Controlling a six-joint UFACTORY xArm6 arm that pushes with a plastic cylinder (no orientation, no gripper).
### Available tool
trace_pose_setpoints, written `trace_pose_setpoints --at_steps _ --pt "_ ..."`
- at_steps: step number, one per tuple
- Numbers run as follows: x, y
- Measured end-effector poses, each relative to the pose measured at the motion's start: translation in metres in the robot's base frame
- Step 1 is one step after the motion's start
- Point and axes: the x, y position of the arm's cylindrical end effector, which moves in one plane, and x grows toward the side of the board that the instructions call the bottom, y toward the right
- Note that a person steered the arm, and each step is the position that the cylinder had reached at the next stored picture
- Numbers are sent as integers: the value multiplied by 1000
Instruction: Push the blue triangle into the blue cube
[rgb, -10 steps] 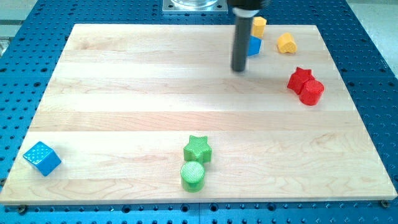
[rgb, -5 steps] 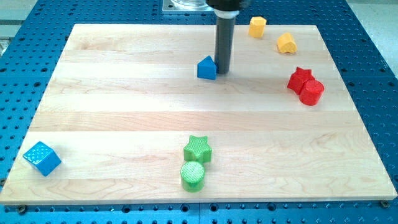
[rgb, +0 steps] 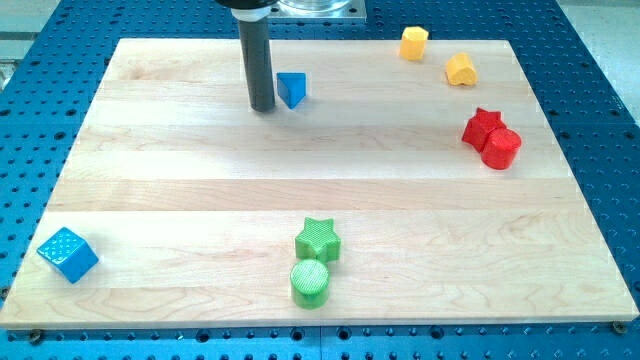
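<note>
The blue triangle (rgb: 291, 88) lies near the view's top, a little left of the board's middle. My tip (rgb: 262, 108) stands just to its left, close beside it; I cannot tell whether they touch. The blue cube (rgb: 68, 254) sits at the view's bottom left corner of the board, far from both the triangle and my tip.
A green star (rgb: 318, 240) and a green cylinder (rgb: 310, 283) sit together at the bottom middle. A red star (rgb: 482, 126) and a red cylinder (rgb: 501, 148) sit at the right. Two yellow blocks (rgb: 413, 43) (rgb: 460, 69) lie at the top right. The wooden board (rgb: 200, 190) rests on a blue perforated table.
The blue triangle moved left from beside the yellow blocks to left of the board's middle. My tip went from its left to its right and now stands on its left.
</note>
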Motion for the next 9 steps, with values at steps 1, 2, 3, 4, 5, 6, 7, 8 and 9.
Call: trace_pose_setpoints --at_steps 1,2,3,4,5,6,7,8,9 --pt "7 44" --pt "-21 68" --pt "-42 49" --pt "-10 -34" --pt "48 -144" --pt "26 -142" --pt "32 -199" --pt "114 -206" --pt "133 -200"
